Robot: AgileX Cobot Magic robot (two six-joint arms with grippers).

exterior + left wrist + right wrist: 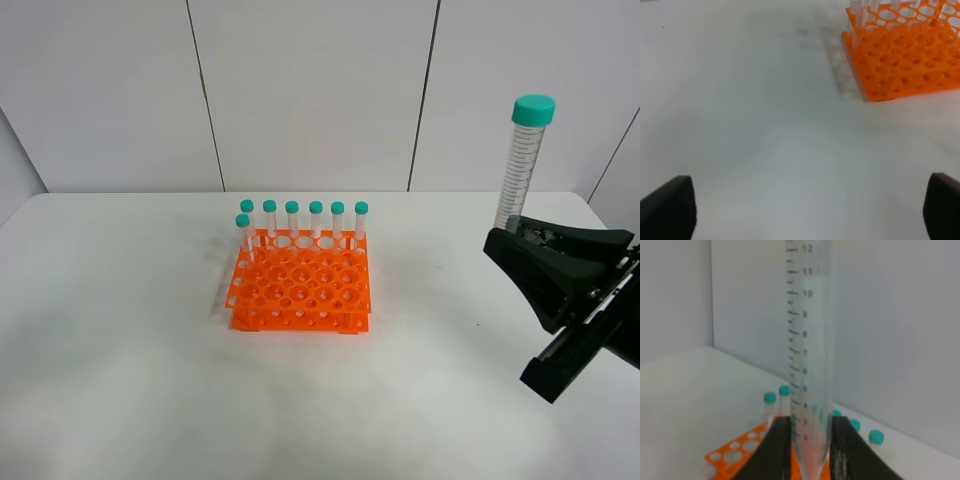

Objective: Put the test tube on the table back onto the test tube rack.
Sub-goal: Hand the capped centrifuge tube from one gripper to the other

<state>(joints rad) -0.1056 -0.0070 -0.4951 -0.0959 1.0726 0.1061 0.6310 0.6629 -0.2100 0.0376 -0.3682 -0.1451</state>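
Note:
My right gripper [512, 232] is shut on the test tube [522, 165], a clear graduated tube with a teal cap, held upright high above the right side of the table [120, 330]. In the right wrist view the tube [809, 345] stands between the two black fingers [774, 450], pointed tip down. The orange test tube rack [300, 292] sits at the table's middle, well left of the held tube, with several teal-capped tubes [315, 222] along its back row. My left gripper [805, 210] is open and empty over bare table, near the rack's corner [905, 55].
A white panelled wall [310, 90] rises behind the table. The table's back edge runs just behind the rack. Only the rack stands on the tabletop.

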